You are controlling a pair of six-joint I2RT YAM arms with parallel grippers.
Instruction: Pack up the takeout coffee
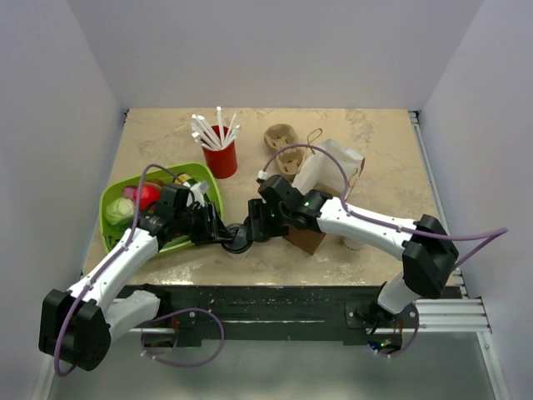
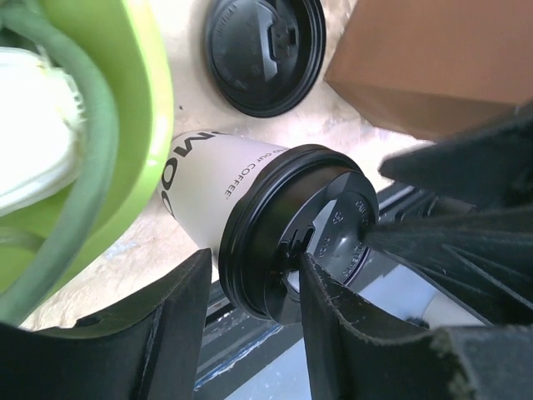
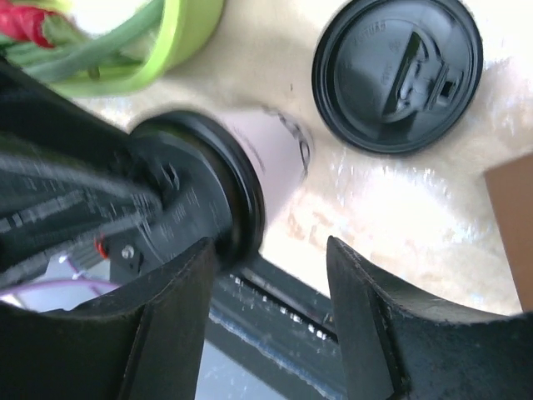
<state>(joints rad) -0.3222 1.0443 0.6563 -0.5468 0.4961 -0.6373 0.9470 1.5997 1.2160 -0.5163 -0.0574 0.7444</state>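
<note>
The takeout coffee is a white paper cup with a black sip lid, standing at the table's near edge between both arms. In the left wrist view the cup shows its lid rim between the fingers of my left gripper. One finger lies against the rim's outside, the other presses on the lid top. My left gripper is shut on it. My right gripper stands open just right of the blurred cup, with nothing between its fingers. It meets the cup from the right.
A loose black lid lies on the table just behind the cup. A green bowl of toy produce stands at the left. A brown paper bag lies under the right arm. A red cup of straws and a cardboard carrier stand at the back.
</note>
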